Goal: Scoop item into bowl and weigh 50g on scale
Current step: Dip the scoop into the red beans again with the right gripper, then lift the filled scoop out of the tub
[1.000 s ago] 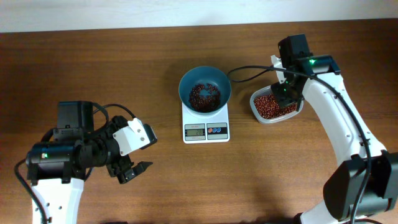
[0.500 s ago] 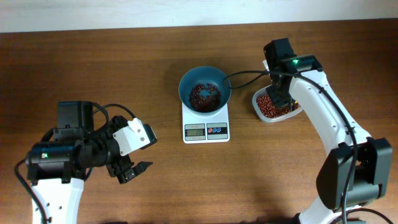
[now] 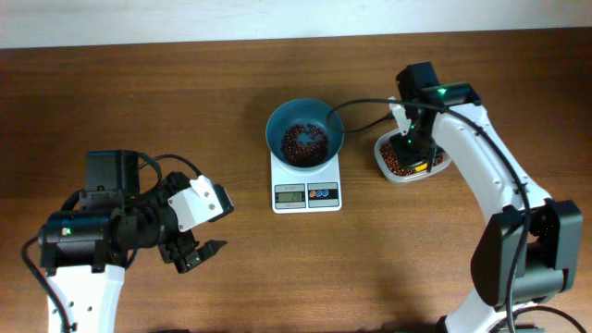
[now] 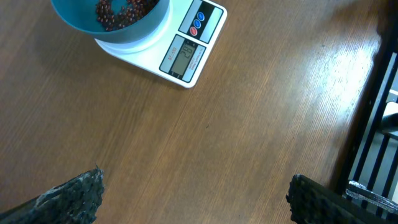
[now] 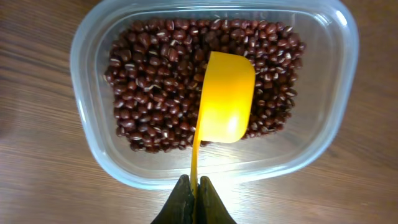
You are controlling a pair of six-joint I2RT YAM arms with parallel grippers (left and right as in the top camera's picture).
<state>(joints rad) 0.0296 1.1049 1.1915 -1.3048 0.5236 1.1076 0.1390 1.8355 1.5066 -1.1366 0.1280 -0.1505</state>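
Observation:
The teal bowl (image 3: 305, 134) stands on the white scale (image 3: 306, 192) at the table's middle, with dark red-brown beans (image 3: 303, 141) in its bottom. More beans (image 5: 155, 81) lie in a clear tub (image 5: 81, 124) to its right. My right gripper (image 5: 195, 186) hangs over the tub's near rim, shut on the thin handle of a yellow scoop (image 5: 227, 96). The scoop's head lies over the tub's beans and no beans show on it. My left gripper (image 4: 196, 196) stands open over bare wood at the front left, holding nothing. The left wrist view also catches the scale (image 4: 186, 50) and bowl (image 4: 124, 25).
The clear tub (image 3: 407, 157) sits just right of the scale, with a black cable (image 3: 365, 104) arching between it and the bowl. The table's dark edge and a metal frame (image 4: 373, 143) show at the right of the left wrist view.
The right arm has swung its wrist round above the tub, shifting slightly left, still holding the scoop. The left arm, bowl and scale have not moved.

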